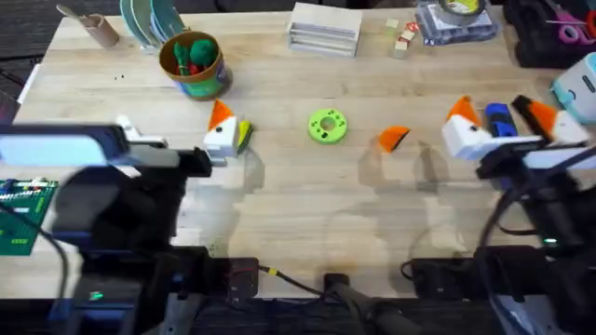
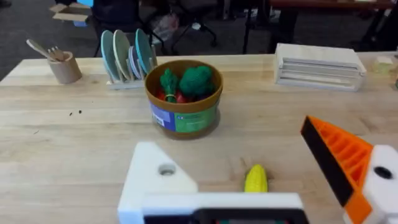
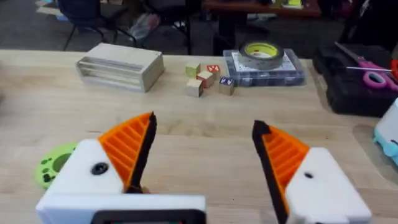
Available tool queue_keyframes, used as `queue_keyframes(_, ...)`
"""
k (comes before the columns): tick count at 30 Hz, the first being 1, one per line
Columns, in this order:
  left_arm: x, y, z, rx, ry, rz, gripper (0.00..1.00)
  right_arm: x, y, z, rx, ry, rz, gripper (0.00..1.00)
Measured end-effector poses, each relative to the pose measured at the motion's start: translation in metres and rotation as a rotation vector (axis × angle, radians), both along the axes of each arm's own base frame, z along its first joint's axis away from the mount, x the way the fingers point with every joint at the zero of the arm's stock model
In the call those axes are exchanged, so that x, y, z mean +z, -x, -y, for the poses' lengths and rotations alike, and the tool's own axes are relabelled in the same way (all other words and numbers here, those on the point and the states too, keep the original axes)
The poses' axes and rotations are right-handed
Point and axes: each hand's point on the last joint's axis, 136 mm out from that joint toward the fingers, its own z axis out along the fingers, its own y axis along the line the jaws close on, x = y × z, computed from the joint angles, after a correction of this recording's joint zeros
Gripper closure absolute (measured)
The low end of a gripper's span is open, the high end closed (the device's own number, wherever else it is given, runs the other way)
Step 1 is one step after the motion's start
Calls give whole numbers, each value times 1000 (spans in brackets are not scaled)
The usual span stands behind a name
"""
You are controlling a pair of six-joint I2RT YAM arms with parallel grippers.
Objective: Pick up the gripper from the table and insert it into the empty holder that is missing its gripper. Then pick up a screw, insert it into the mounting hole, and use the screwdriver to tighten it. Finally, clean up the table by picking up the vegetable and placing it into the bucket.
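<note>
1. The overhead view is showing the loose orange gripper (image 1: 394, 138) lying on the tabletop (image 1: 279, 214) between the green ring with the yellow centre (image 1: 327, 125) and the right gripper (image 1: 503, 126); the wrist views are not catching it.
2. The left wrist view is showing the left gripper (image 2: 249, 180) with one plain white holder (image 2: 157, 180) lacking its tip and one orange-tipped finger (image 2: 348, 165), jaws standing apart, the yellow vegetable (image 2: 255, 178) lying between them.
3. The right gripper (image 3: 202, 158) is showing two orange pads (image 3: 130, 146) held wide apart over bare tabletop.
4. The bucket (image 2: 184, 118) is holding green toy vegetables and something red.
5. Behind it, a plate rack (image 2: 127, 57), a wooden cup (image 2: 64, 67), a stack of pale boards (image 3: 120, 65), small blocks (image 3: 205, 78) and a tape roll (image 3: 261, 53) are standing.
6. The blue screwdriver (image 1: 500, 119) is lying just beside the right gripper.
</note>
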Motion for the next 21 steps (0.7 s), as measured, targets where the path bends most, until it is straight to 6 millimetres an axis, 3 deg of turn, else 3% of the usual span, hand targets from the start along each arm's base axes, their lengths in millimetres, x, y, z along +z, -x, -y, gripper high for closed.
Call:
queue_keyframes(2, 23, -4, 1, -3, 0, -99, 8, 24, 3, 0, 2, -1, -78, 10)
queue_keyframes(4, 30, -8, 1, -4, 0, -168, 9, 30, 3, 0, 3, -2, -137, 11)
queue_keyframes(12, 29, -40, 10, -56, 16, -427, 8, 51, -6, -2, 10, -5, -314, 10)
queue_keyframes(18, -1, -56, 29, -156, 65, -556, 9, 57, -12, -2, 13, -6, -324, 10)
queue_keyframes(19, -20, -57, 35, -189, 87, -629, 8, 57, -12, -2, 13, -6, -324, 10)
queue_keyframes(21, -34, -55, 38, -201, 100, -688, 7, 56, -12, -2, 13, -6, -324, 11)
